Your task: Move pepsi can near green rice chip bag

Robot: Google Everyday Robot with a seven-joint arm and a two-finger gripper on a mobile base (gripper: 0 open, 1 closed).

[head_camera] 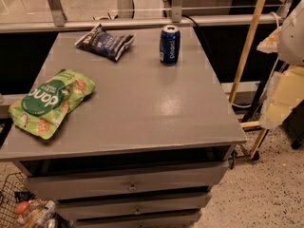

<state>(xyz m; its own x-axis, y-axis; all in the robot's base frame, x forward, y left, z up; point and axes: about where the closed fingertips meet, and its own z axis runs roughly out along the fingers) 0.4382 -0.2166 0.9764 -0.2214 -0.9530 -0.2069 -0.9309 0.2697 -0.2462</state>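
The pepsi can (169, 44) stands upright near the far right of the grey table top (142, 99). It is dark blue with white lettering and a silver top. The green rice chip bag (51, 101) lies flat at the table's left front edge, bright green with a dark green oval logo and pictured tan chips. My gripper (280, 101) hangs off the table's right side, well to the right of the can and lower in the view, touching nothing.
A dark blue crinkled chip bag (104, 42) lies at the far left of the table. A wooden pole (247, 46) leans by the right edge. Drawers (128, 186) sit below the top. A wire basket (19, 208) with items stands at the lower left.
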